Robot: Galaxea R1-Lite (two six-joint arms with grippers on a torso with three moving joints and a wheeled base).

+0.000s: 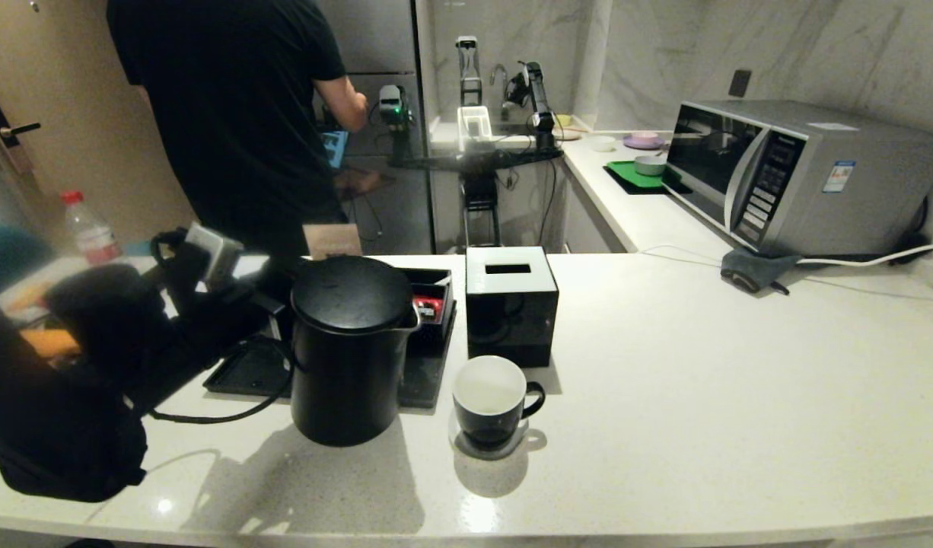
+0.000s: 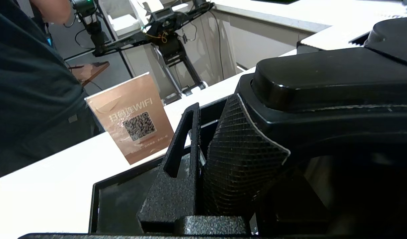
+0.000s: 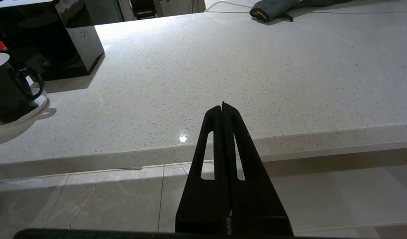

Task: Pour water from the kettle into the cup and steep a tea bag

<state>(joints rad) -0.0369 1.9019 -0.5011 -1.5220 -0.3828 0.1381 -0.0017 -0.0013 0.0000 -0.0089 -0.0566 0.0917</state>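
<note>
I see a white stone counter (image 1: 664, 365) in a kitchen. The kettle (image 1: 350, 350) stands left of the cup (image 1: 491, 403). My left gripper (image 2: 203, 139) grips the kettle's handle; my right gripper (image 3: 223, 108) is pinched empty. A sign (image 2: 132, 118) says WIFI.

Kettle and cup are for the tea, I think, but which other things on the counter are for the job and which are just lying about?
For the job:
- kettle, left pincer shut on its handle
- cup, standing beside the kettle

Just lying about:
- black cube box
- microwave
- WIFI sign
- plastic bottle
- grey cloth

The red packet behind the kettle is most likely the tea bag, so it's for the job too.
</note>
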